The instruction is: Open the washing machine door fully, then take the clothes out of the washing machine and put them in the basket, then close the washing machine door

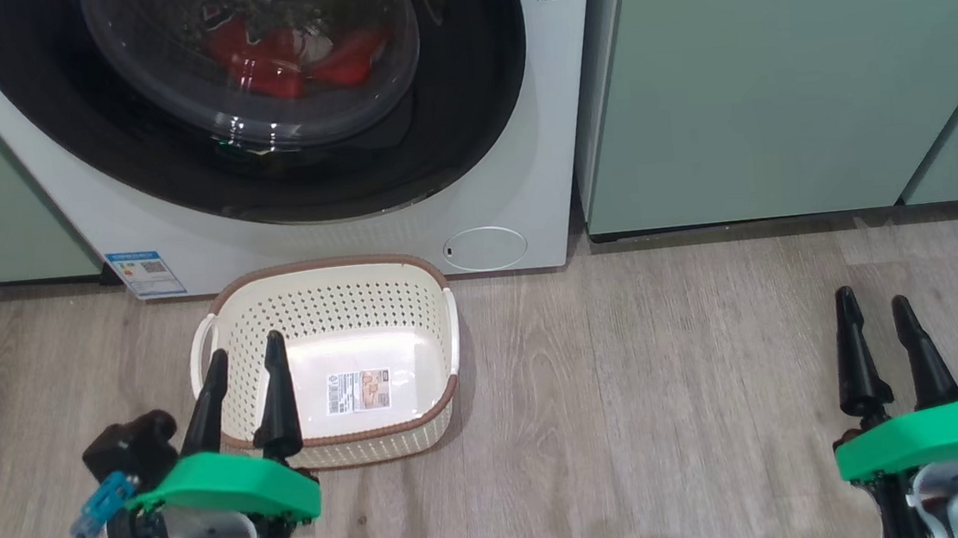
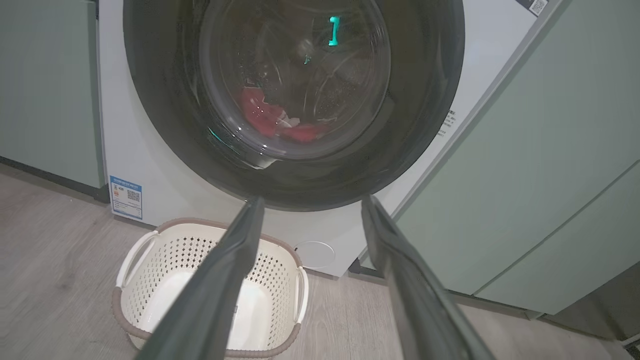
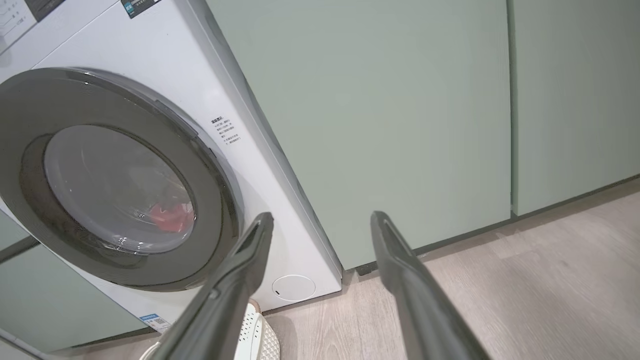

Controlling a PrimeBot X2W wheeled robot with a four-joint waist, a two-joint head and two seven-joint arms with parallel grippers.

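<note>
Nothing done yet: washing machine door [image 1: 463,88] shut flush on the washing machine [image 1: 525,204], red clothes [image 1: 270,57] behind its glass, basket [image 1: 323,270] empty just ahead of your left end effector [image 1: 246,345], door up ahead of it and up-left of your right end effector [image 1: 871,295]. Both are spread wide, holding nothing. You've bare floor [image 1: 627,377] between them, but the basket sits close under the door's swing and the green cabinet [image 1: 774,70] faces the right one
</note>
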